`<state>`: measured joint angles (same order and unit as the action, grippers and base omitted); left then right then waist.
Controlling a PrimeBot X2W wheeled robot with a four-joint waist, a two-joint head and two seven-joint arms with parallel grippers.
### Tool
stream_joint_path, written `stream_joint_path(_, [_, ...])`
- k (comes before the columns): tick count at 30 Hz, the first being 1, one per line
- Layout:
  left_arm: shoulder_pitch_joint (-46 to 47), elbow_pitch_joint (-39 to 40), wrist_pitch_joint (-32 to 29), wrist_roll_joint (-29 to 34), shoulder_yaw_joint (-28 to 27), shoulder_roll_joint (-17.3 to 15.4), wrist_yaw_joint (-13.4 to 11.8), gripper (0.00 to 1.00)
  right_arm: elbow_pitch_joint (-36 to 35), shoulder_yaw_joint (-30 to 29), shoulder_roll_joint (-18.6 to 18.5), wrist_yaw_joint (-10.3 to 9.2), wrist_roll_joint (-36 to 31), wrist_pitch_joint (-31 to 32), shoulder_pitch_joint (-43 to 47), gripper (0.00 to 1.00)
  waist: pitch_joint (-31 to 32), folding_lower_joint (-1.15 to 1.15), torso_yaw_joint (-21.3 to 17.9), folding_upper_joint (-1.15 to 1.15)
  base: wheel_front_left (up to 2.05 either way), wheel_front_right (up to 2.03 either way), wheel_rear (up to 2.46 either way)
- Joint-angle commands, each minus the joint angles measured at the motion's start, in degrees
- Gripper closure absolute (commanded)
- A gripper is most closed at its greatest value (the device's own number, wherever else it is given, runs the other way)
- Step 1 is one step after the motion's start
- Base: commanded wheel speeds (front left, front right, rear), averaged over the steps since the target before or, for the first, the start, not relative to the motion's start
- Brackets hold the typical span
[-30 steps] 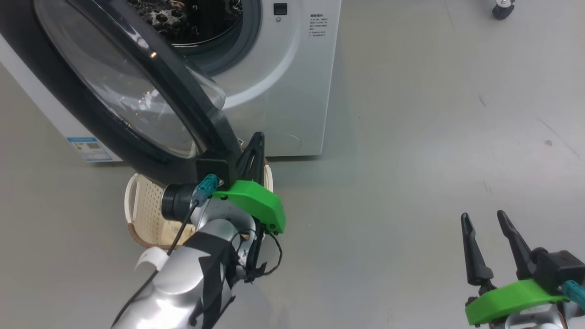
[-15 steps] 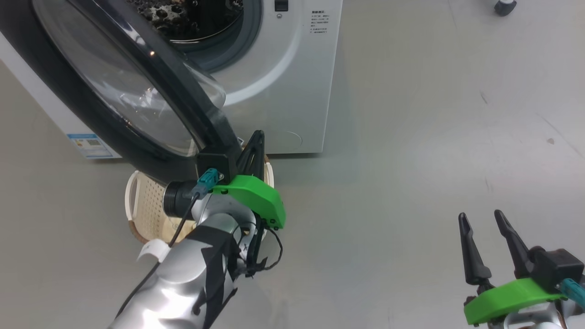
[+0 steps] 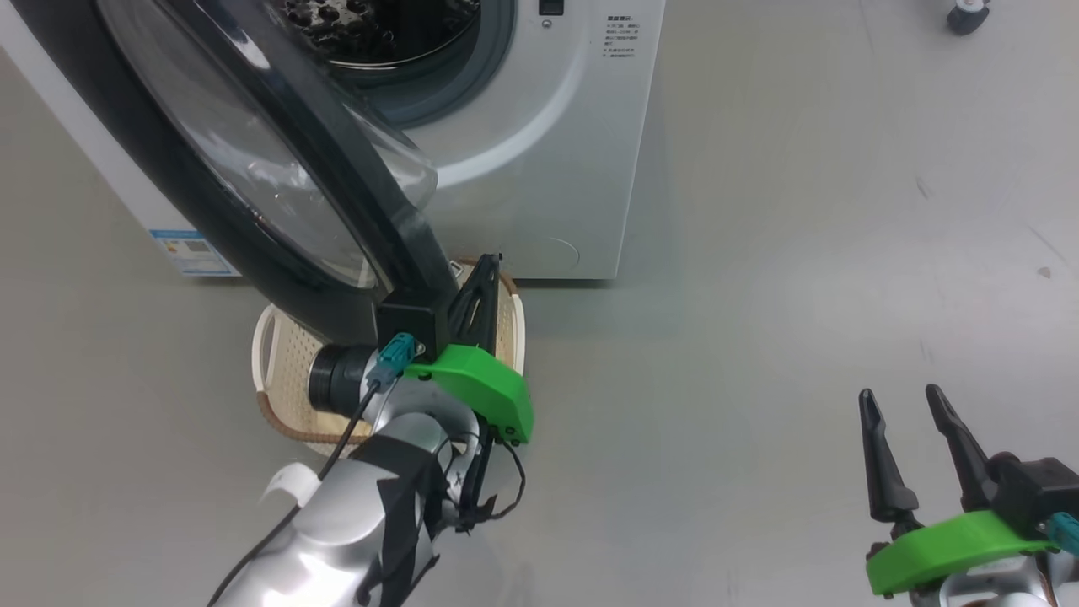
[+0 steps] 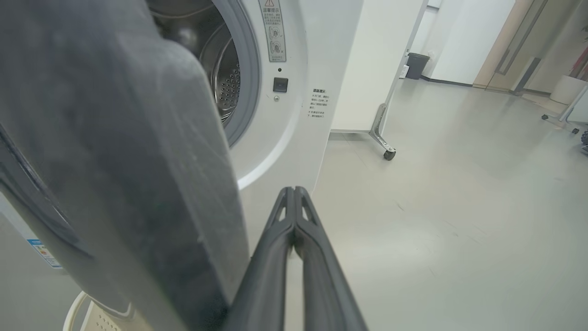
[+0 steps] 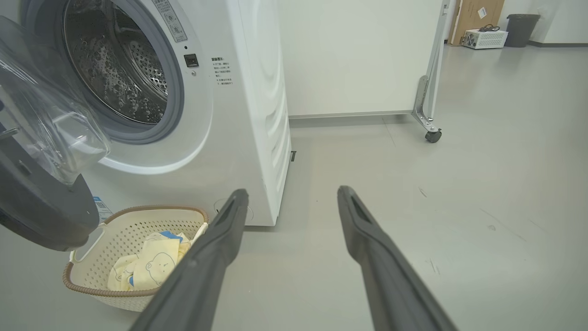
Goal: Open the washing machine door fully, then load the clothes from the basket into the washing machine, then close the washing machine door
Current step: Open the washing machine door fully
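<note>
The whole head view has slid since a second ago, machine and floor together, so that is the camera turning. Measured against the washing machine point(image 3: 556, 152), the door point(image 3: 253, 169) has hardly swung in that time. It stands part open, its free edge out over the basket point(image 5: 156, 208). The drum point(image 5: 115, 73) is bare and the grey seal clear. The left gripper point(image 3: 487, 263) has its two fingers pressed together on nothing. It lies just beside the door's lower edge, on the side facing the machine; whether it actually touches the rim cannot be told. That looks like a push with closed fingers rather than a grip, and the opening step seems unfinished, since the door is not yet folded back. The right gripper point(image 3: 898, 396) hangs well apart over bare floor, fingers spread and empty. The clothes point(image 5: 151, 262) lie in the basket on the floor before the machine, partly under the door, so loading probably waits on more swing.
</note>
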<state>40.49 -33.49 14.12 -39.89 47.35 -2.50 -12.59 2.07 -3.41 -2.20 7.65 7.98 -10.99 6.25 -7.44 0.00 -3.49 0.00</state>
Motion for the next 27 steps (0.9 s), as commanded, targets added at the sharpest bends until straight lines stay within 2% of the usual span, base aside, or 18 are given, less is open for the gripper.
stream_joint_path(1, [0.63,0.94,0.51,0.2,-2.3,-3.33,-1.2,1.0,-2.2,0.8,-0.67,-0.16,-0.36,0.09,-2.54,0.0,-0.1,0.0,0.43,0.0,0.0,0.0,0.0])
stream_joint_path(14, [-4.77,12.09,-0.68,3.48,-0.17,-9.71,-6.23,1.0,-1.97,0.68,-0.67,-0.16,-0.62,0.13,-2.58,0.0,0.19,0.0,3.5,0.0,0.0,0.0,0.0])
stream_joint_path(27, [-11.02,23.95,-2.15,3.77,-1.41,-15.13,-12.41,1.0,-2.21,0.3,-0.67,-0.16,-1.14,0.66,-2.22,0.0,0.69,0.0,7.16,0.0,0.0,0.0,0.0])
